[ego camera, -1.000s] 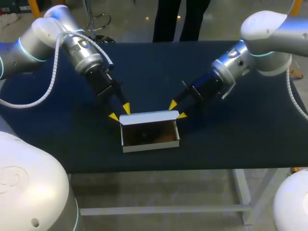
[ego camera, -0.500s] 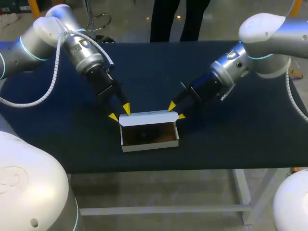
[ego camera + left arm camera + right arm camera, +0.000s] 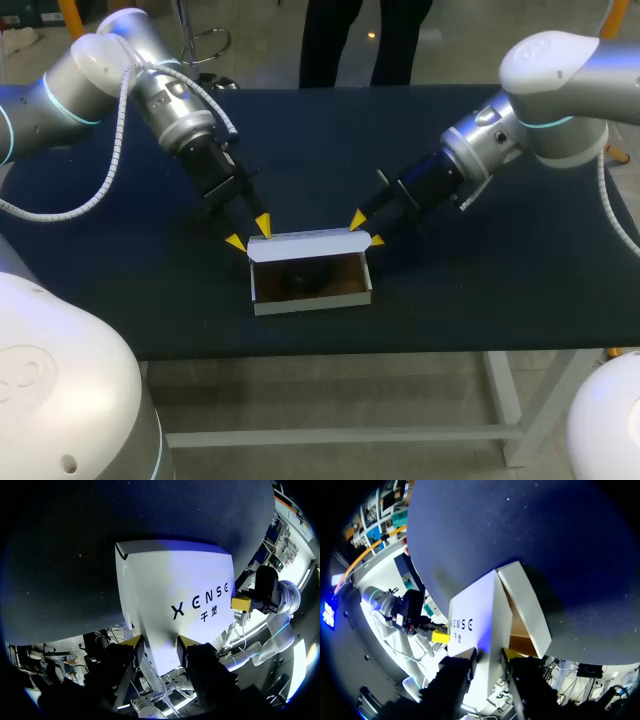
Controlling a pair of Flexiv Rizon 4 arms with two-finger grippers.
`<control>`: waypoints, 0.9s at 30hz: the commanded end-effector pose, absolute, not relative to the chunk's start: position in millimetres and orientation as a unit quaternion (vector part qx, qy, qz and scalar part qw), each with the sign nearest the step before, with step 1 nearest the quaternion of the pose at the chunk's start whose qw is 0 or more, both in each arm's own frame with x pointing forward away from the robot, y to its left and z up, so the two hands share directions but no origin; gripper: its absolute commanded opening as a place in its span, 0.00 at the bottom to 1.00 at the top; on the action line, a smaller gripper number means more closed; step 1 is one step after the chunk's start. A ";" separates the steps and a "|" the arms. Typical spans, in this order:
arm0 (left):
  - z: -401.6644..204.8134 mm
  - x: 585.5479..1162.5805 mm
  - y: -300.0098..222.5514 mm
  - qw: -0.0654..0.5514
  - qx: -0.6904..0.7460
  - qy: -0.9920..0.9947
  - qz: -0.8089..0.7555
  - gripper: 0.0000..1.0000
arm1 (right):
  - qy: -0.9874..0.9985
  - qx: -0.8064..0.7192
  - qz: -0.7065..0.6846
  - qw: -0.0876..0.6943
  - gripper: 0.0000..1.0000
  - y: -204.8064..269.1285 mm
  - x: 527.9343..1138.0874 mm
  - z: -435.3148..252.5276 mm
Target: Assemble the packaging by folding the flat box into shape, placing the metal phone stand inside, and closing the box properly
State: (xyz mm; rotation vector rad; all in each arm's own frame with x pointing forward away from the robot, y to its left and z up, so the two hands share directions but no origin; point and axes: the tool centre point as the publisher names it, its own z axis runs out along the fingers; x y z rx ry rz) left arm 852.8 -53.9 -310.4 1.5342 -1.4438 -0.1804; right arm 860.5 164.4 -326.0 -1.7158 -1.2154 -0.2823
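Note:
The white box [image 3: 312, 298] sits open-topped near the table's front edge, with a brown inside. A dark shape [image 3: 303, 272] lies in it, too dim to identify. Its lid [image 3: 310, 239] stands up along the back wall. My left gripper [image 3: 249, 234] straddles the lid's left end. In the left wrist view the lid [image 3: 175, 590] fills the gap of the left gripper [image 3: 160, 642], touching both fingers. My right gripper [image 3: 367, 229] straddles the right end. In the right wrist view the lid [image 3: 475, 615] runs between the fingers of the right gripper [image 3: 489, 653], beside the box's wall [image 3: 526, 605].
The dark blue table [image 3: 500, 270] stretches out bare on both sides of the box. Its front edge [image 3: 400, 350] lies close below the box. Each wrist view shows the other arm's yellow tip past the lid [image 3: 242, 602] [image 3: 440, 636].
The right gripper's fingers have drawn slightly closer together at the lid's right end. The left arm and the box have hardly moved.

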 end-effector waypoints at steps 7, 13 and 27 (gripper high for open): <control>-314.1 854.7 -54.2 0.489 0.629 -0.599 -0.078 0.47 | -0.496 -0.710 -0.122 0.485 0.33 166.2 856.0 -328.6; -316.5 853.1 -53.4 0.484 0.628 -0.604 -0.077 0.47 | -0.496 -0.712 -0.123 0.482 0.33 166.0 854.4 -330.9; -319.9 848.4 -52.4 0.465 0.627 -0.621 -0.070 0.48 | -0.494 -0.716 -0.122 0.479 0.34 161.2 851.5 -335.0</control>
